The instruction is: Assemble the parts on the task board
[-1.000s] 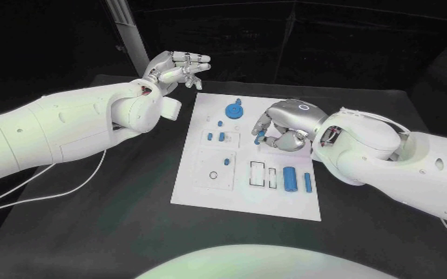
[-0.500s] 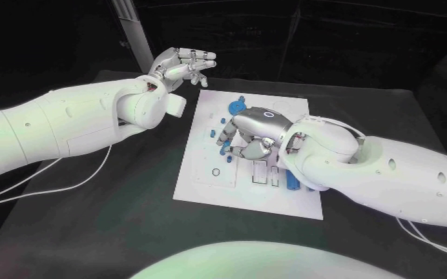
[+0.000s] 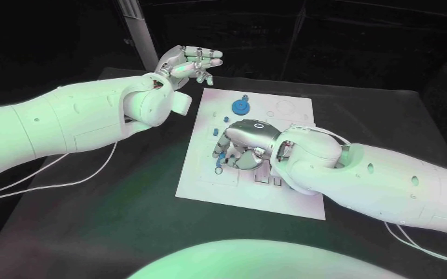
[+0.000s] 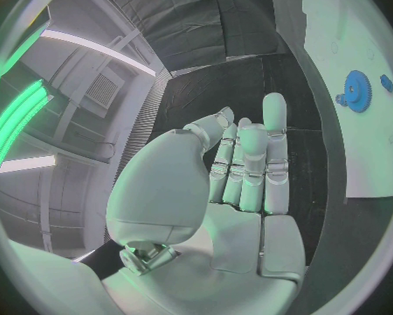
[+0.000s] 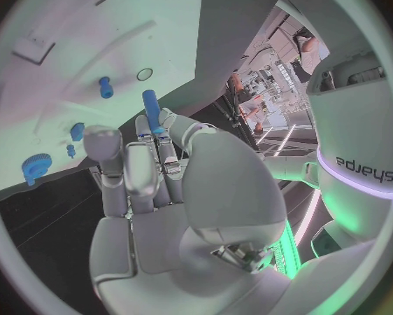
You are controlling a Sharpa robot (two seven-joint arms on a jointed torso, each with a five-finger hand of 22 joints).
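Note:
The white task board lies in the middle of the black table. My right hand hovers low over the board's left middle and pinches a blue peg at its fingertips; in the right wrist view the peg sticks out from my right hand toward a round hole. A blue gear and small blue pieces sit at the board's far left part. My left hand is raised beyond the board's far left corner, fingers apart, holding nothing. The left wrist view shows my left hand and the gear.
A grey pole stands behind the table at the back left. A white cable trails over the table's left side. My right forearm covers the board's right half.
My right hand has carried the blue peg leftward and nearer across the board, from its right middle to its left middle. My left hand has kept still and stayed open.

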